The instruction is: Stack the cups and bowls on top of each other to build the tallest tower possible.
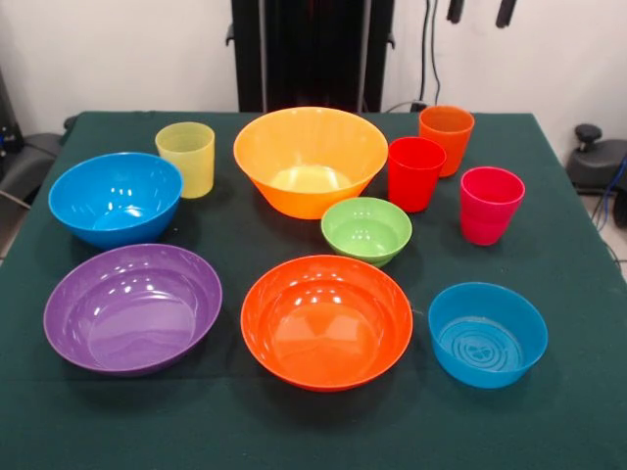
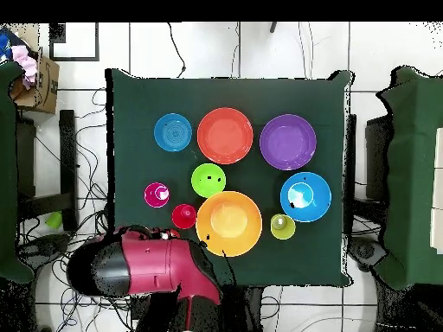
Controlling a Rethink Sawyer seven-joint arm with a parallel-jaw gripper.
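Note:
All cups and bowls stand apart and upright on the green table (image 1: 549, 421). The yellow cup (image 1: 185, 158), orange cup (image 1: 446, 138), red cup (image 1: 415, 172) and pink cup (image 1: 490, 204) stand toward the far side. The large yellow-orange bowl (image 1: 311, 160) is at far centre, with the small green bowl (image 1: 366, 230) in front of it. One blue bowl (image 1: 116, 198) is at the left and one (image 1: 487, 333) at the near right. The purple bowl (image 1: 132, 306) and orange-red bowl (image 1: 326, 320) sit in front. My gripper (image 1: 480, 12) shows only two spread tips at the top edge, empty.
In the overhead view my red and black arm (image 2: 147, 268) is drawn back over the table's corner near the base and hides the orange cup. The black pedestal (image 1: 312, 49) stands behind the table. Chairs and cables surround the table.

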